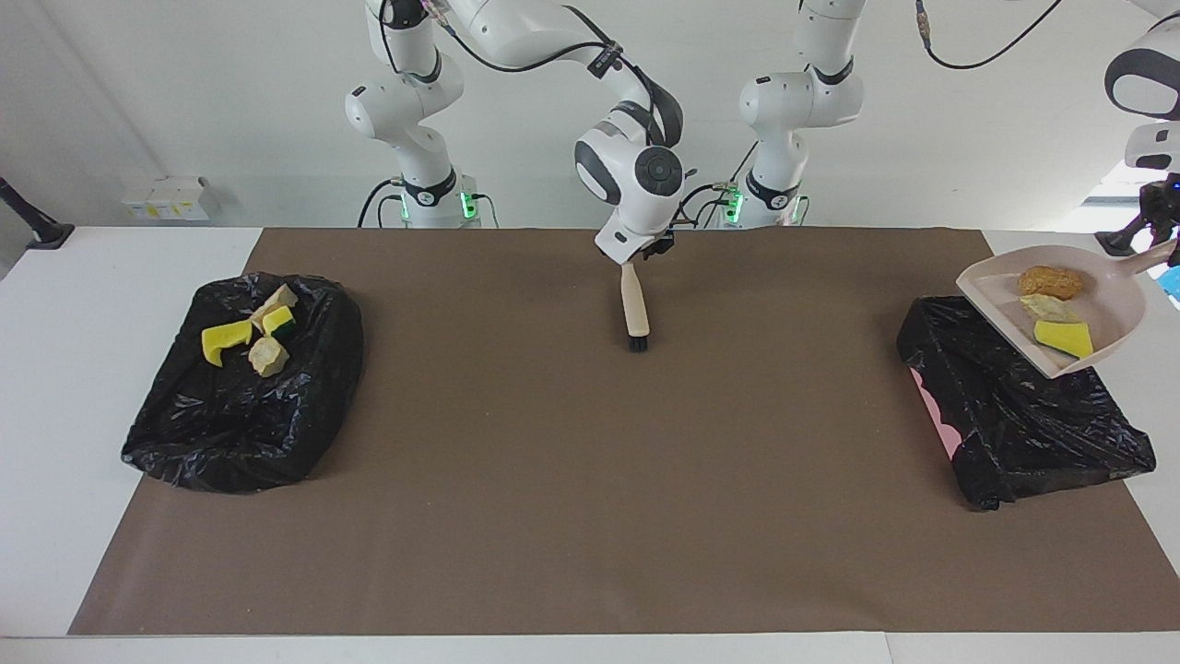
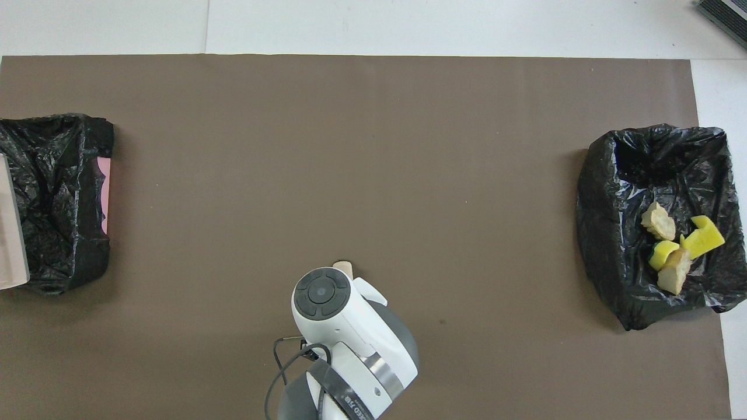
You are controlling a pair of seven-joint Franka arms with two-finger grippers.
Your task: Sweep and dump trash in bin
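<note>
My left gripper [image 1: 1160, 247] is shut on the handle of the beige dustpan [image 1: 1111, 318], which it holds tilted in the air over the black-bagged bin [image 1: 1023, 415] at the left arm's end. Three pieces of trash lie in the pan: an orange-brown lump [image 1: 1051, 281], a beige chunk [image 1: 1044, 306] and a yellow sponge [image 1: 1065, 338]. Only a sliver of the dustpan [image 2: 9, 233] shows in the overhead view. My right gripper [image 1: 638, 255] is at the top of the beige brush [image 1: 634, 304], whose black bristles point down at the brown mat near mid-table.
A second black-bagged bin [image 1: 249, 406] at the right arm's end holds several yellow and beige scraps [image 1: 251, 334]. The brown mat [image 1: 590, 480] covers most of the table. A pink strip [image 1: 936, 415] shows on the side of the left arm's bin.
</note>
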